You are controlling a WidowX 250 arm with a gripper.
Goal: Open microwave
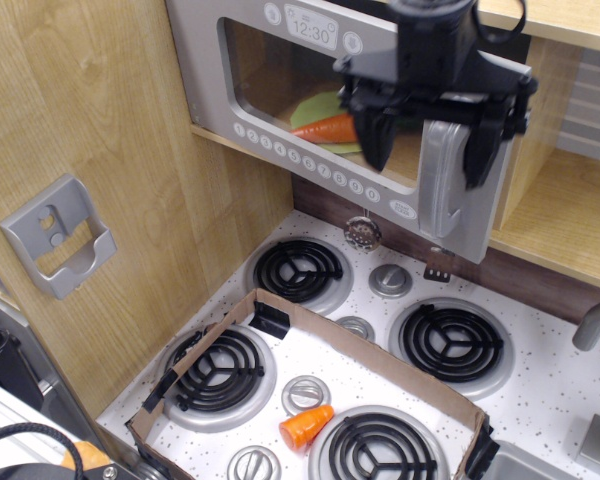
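The silver-grey microwave (280,110) sits on a wooden shelf above the stove, with a clock display (313,28) and a row of white buttons (310,160). Through its clear window I see a carrot (325,127) on a green plate. The chunky grey handle (442,180) runs down the door's right side. My black gripper (426,150) hangs in front of the door, open wide. One finger (375,140) is left of the handle and the other (477,158) is right of it, neither touching. I cannot tell whether the door is ajar.
Below is a white stove top with several black burners (298,271) and grey knobs (390,280). A cardboard frame (360,345) lies across it with an orange cone (306,425) inside. A grey holder (58,235) is on the left wall. A faucet (595,325) is at right.
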